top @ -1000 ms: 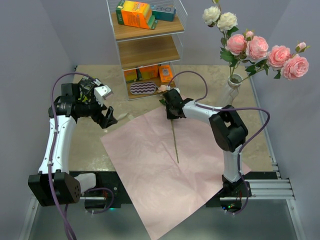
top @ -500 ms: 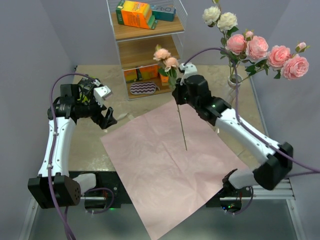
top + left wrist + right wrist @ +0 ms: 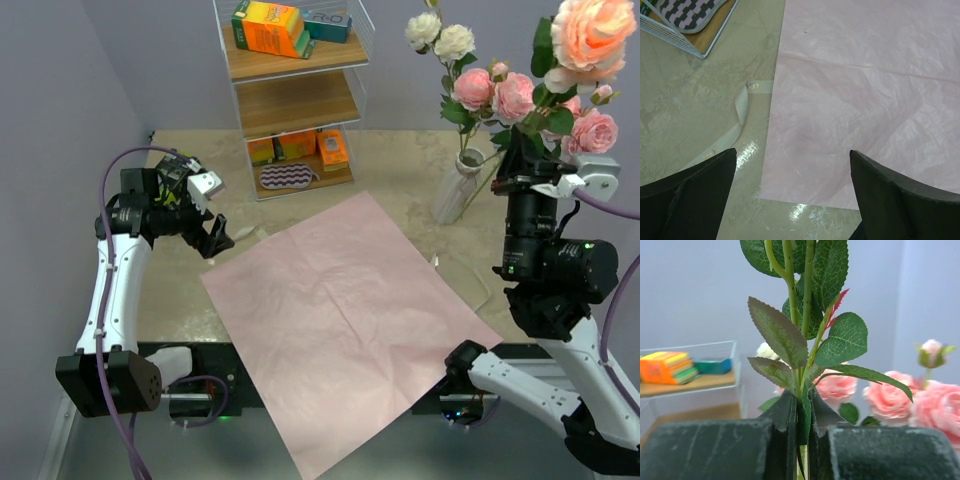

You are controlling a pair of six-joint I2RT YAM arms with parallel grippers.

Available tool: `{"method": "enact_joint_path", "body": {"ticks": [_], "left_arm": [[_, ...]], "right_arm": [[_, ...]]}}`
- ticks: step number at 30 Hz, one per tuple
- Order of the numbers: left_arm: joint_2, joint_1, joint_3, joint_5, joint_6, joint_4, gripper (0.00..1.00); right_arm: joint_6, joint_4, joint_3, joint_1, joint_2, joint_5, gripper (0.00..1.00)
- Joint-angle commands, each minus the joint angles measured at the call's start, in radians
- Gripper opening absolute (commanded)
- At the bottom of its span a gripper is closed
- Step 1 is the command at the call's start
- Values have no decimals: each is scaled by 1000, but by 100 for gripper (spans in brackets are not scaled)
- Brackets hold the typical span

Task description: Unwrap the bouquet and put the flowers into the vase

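Well, we hold one green-stemmed peach rose (image 3: 592,30) high near the tall white ribbed vase (image 3: 455,188), R gripper (image 3: 528,172) clamped on its stem. Other pink & white roses (image 3: 505,95) are in; prob. the last. The flat pink paper sheet (image 3: 340,300) lies open; L gripper (image 3: 214,238) gapes.

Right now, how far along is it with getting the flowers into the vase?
Done: the pink sheet lies flat, the ribbon loose beside it, and several roses stand in the vase. In hand: the right tool shut on one rose stem, raised near the vase. Left: that stem to go in; no others lie on the sheet.
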Motion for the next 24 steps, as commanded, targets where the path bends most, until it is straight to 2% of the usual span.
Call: {"method": "enact_joint_path", "body": {"ticks": [1,6,7,10,12,15,18,24], "left_arm": [[-9,7,-1,12,24,11,99],[3,7,-4,13,27,19,99],[8,7,-4,15,28,20,100],[16,7,-4,19,31,25,100],[20,6,-1,21,31,28,99],[31,6,5,18,34,28,99],[34,7,6,8,47,33,99],[57,9,23,-8,66,31,99]], "right_arm": [[-269,280,-48,-4,9,107,0],[-470,492,-32,-4,95,109,0],[-542,594,-32,-4,112,95,0],[-585,699,-6,-34,199,61,0],[-532,756,6,-95,250,40,0],[-391,727,29,-200,287,23,0],[-325,753,32,-269,334,29,0],[-221,805,49,-355,425,46,0]]}}
